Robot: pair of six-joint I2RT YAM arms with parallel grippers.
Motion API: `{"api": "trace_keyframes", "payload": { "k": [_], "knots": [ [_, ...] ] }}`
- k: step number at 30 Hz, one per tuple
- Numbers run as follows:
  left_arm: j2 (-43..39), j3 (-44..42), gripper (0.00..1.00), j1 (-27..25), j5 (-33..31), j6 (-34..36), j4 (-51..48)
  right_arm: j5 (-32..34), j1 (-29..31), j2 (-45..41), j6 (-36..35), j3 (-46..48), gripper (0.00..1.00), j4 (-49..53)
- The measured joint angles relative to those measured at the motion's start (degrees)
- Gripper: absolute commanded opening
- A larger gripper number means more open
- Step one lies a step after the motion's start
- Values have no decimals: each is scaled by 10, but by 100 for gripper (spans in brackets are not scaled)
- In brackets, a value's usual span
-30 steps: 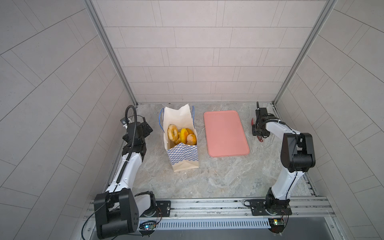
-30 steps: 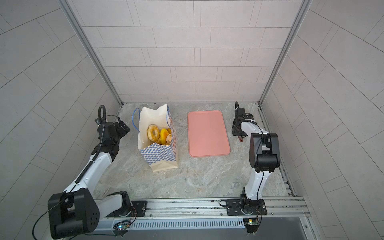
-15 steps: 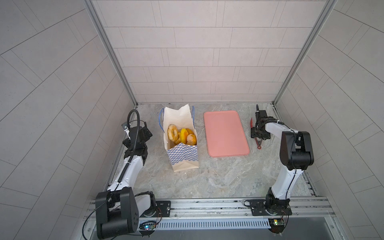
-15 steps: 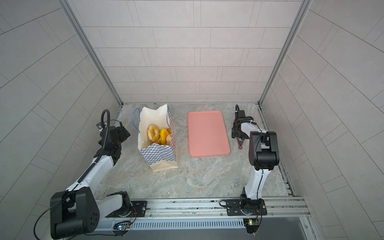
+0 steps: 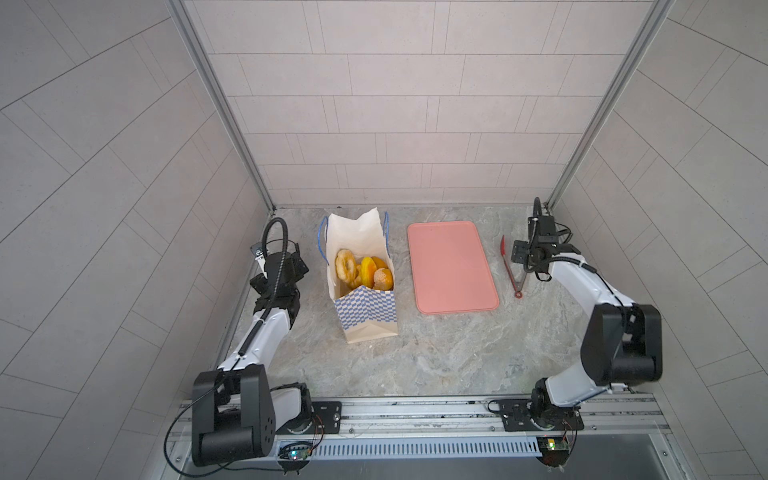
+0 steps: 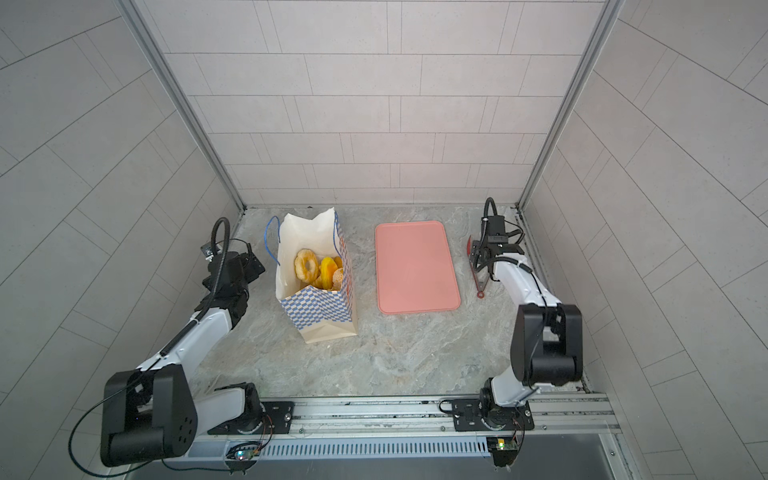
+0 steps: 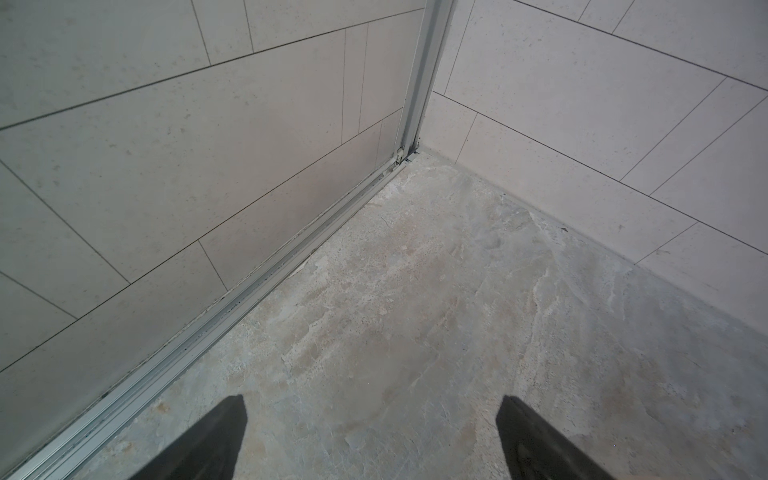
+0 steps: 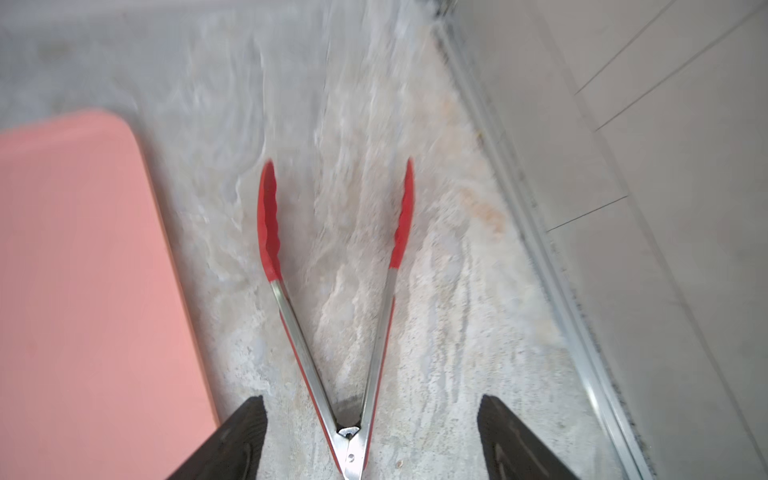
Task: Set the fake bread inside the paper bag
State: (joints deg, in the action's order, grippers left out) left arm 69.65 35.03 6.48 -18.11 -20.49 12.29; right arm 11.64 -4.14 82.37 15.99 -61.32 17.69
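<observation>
Top views show the fake bread (image 5: 365, 270) inside the checkered paper bag (image 5: 365, 318).

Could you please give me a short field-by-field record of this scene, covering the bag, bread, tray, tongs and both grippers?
paper bag: upright on the table, mouth open, left of the tray
fake bread: several pieces inside the bag, ring doughnut uppermost; none seen outside
pink tray: flat on the table, nothing on it
tongs: lying spread open, right of the tray
right gripper: open, jaws either side of the tongs' hinge end, not touching them
left gripper: open, over bare table, holding nothing
</observation>
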Motion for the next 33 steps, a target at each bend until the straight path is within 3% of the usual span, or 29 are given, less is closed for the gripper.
{"api": "trace_keyframes", "payload": {
  "k": [5, 12, 19, 27, 33],
  "knots": [
    [19, -25, 100, -8, -7, 7, 36, 8, 0, -90, -1, 106, 99, -147],
    [47, -59, 100, -27, -16, 24, 84, 34, 1, -110, -39, 272, 99, -309],
    [56, -91, 100, -55, -32, 66, 154, 43, 10, -123, -66, 376, 99, -421],
    [115, -156, 100, -109, -42, 143, 309, 41, 50, -88, -98, 459, 99, -596],
    [183, -199, 100, -111, -39, 174, 438, 38, 64, -24, -117, 473, 99, -709]
  ]
}}
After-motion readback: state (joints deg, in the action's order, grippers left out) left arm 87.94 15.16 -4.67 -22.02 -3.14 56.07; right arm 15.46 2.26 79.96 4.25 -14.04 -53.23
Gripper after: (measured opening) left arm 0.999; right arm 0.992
